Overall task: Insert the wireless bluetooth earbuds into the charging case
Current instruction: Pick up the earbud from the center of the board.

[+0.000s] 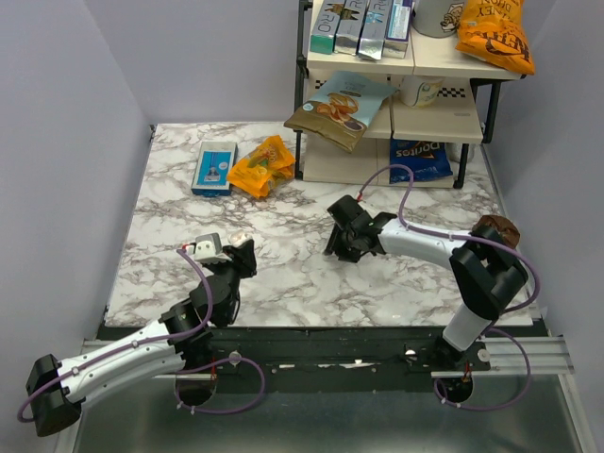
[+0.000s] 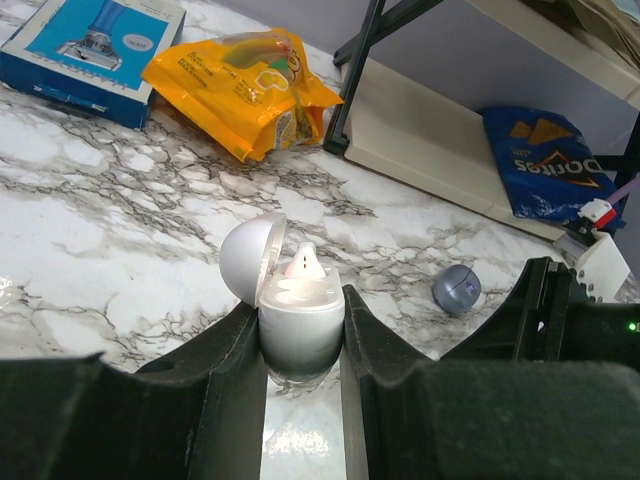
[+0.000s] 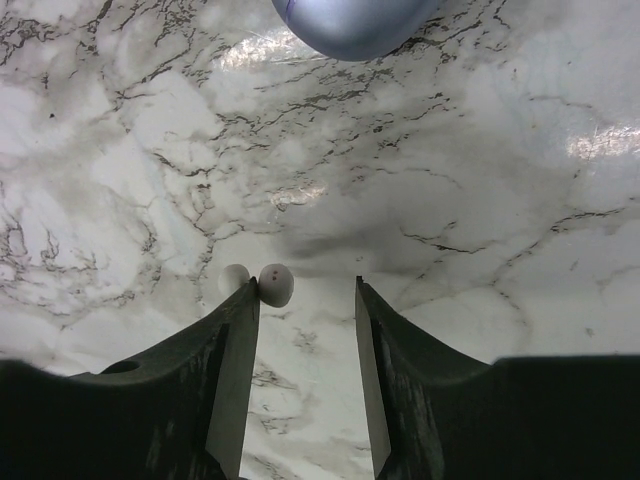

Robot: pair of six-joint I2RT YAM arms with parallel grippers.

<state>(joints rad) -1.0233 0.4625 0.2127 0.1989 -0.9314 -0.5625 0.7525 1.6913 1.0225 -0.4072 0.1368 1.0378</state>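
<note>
The charging case (image 2: 298,320) is a white egg-shaped shell with its hinged lid open, not blue. It is held up over the marble table (image 1: 293,274), and my left gripper (image 2: 300,335) is shut on its body. One white earbud (image 2: 301,264) sits in it. The case shows in the top view (image 1: 240,238) at the left gripper (image 1: 243,253). The other white earbud (image 3: 273,285) lies on the table touching the left fingertip of my right gripper (image 3: 305,285), which is open and low over the table. The right gripper is mid-table in the top view (image 1: 344,241).
A small round blue-lilac puck (image 2: 456,289) lies shut on the table by the right gripper, and also shows in the right wrist view (image 3: 350,20). An orange snack bag (image 1: 261,165) and a blue box (image 1: 214,167) lie at the back left. A shelf rack (image 1: 396,94) with snack bags stands at the back right.
</note>
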